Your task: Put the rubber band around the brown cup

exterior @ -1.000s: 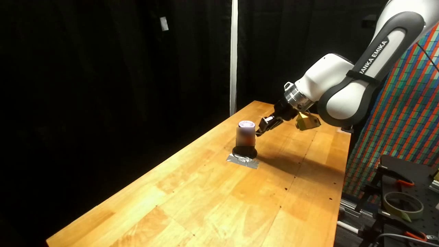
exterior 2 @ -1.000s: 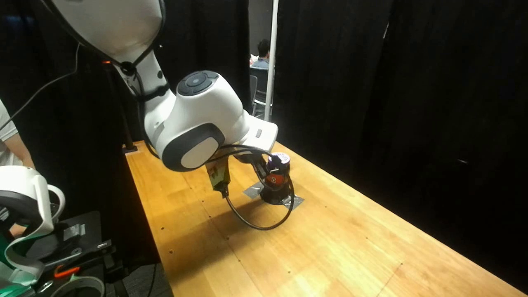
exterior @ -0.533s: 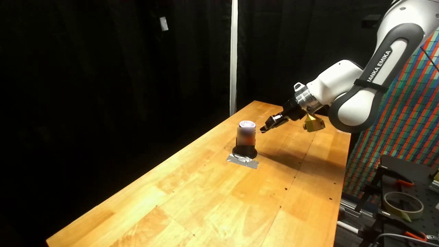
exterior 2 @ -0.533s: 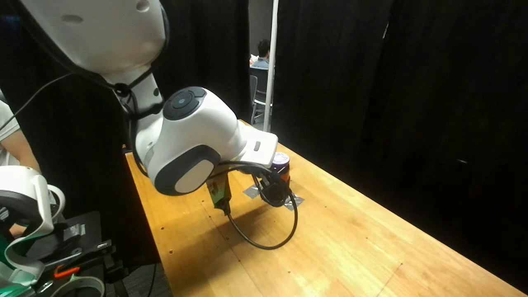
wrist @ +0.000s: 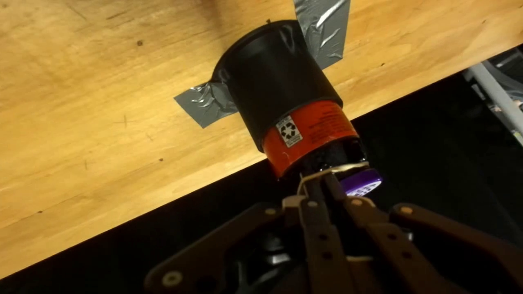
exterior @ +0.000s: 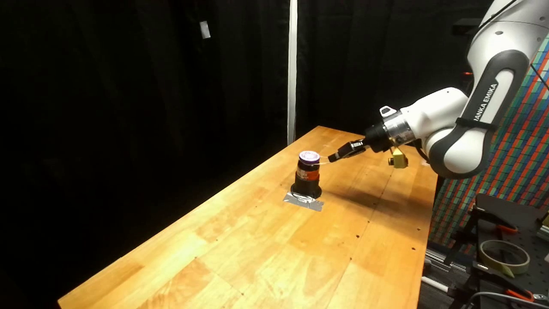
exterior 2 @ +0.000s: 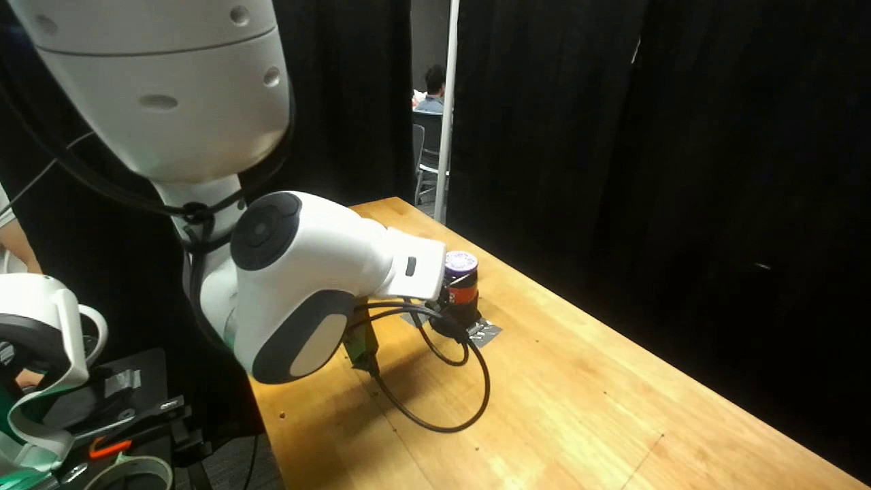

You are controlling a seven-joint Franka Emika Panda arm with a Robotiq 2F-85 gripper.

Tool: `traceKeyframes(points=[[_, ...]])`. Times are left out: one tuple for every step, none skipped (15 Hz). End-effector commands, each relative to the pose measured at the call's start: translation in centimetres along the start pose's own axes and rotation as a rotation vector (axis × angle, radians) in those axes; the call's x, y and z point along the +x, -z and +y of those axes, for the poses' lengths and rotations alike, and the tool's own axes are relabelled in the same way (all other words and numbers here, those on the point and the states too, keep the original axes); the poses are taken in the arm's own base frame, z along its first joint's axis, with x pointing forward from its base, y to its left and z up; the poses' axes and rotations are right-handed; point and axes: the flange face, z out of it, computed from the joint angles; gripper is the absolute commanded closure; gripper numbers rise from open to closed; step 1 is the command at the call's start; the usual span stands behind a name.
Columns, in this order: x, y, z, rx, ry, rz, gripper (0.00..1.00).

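The brown cup (exterior: pixel 308 174) stands upright in a black holder on the table, with an orange-red label, dark neck and purple-white lid. It also shows in the wrist view (wrist: pixel 310 130) and, partly behind the arm, in an exterior view (exterior 2: pixel 462 294). The pale rubber band (wrist: pixel 349 167) lies across the cup's neck just below the lid. Its strands run from the neck to my gripper (exterior: pixel 331 158). In the wrist view my gripper (wrist: pixel 322 179) has its fingertips close together on the band, beside the neck and apart from the cup. The band's far side is hidden.
Grey tape (wrist: pixel 322 32) fixes the black holder (wrist: pixel 282 77) to the wooden table (exterior: pixel 266 240). A cable loop (exterior 2: pixel 435 430) hangs from the arm. A black side cart (exterior: pixel 510 210) with a tape roll (exterior: pixel 504 257) stands beyond the table edge. Black curtains surround the table.
My gripper has drawn back from the cup and tilted flatter, and the arm has come lower. Strands of the band now show stretched between neck and fingertips. The cup has not moved.
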Motion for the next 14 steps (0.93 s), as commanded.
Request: traceKeyframes(points=[[-0.8, 1.3, 0.8, 0.086, -0.014, 0.044, 0.91], [-0.9, 1.6, 1.1, 0.108, -0.013, 0.055, 0.91], [-1.1, 2.0, 1.3, 0.131, -0.014, 0.061, 0.91], [-1.2, 2.2, 1.4, 0.152, -0.014, 0.069, 0.91], [-1.3, 2.6, 1.6, 0.178, -0.015, 0.078, 0.92], [-1.4, 2.9, 1.7, 0.205, -0.017, 0.086, 0.91], [-1.6, 3.3, 1.8, 0.23, -0.017, 0.09, 0.91], [-1.6, 3.6, 1.9, 0.248, -0.017, 0.098, 0.91], [-1.7, 3.8, 2.1, 0.264, -0.016, 0.104, 0.91], [-1.7, 4.0, 2.3, 0.269, -0.018, 0.098, 0.9], [-1.8, 4.0, 2.4, 0.265, -0.024, 0.077, 0.66], [-1.9, 3.6, 2.5, 0.231, -0.01, 0.077, 0.9], [-2.0, 3.6, 2.7, 0.233, -0.014, 0.071, 0.84], [-2.1, 3.7, 2.7, 0.232, -0.016, 0.069, 0.76]])
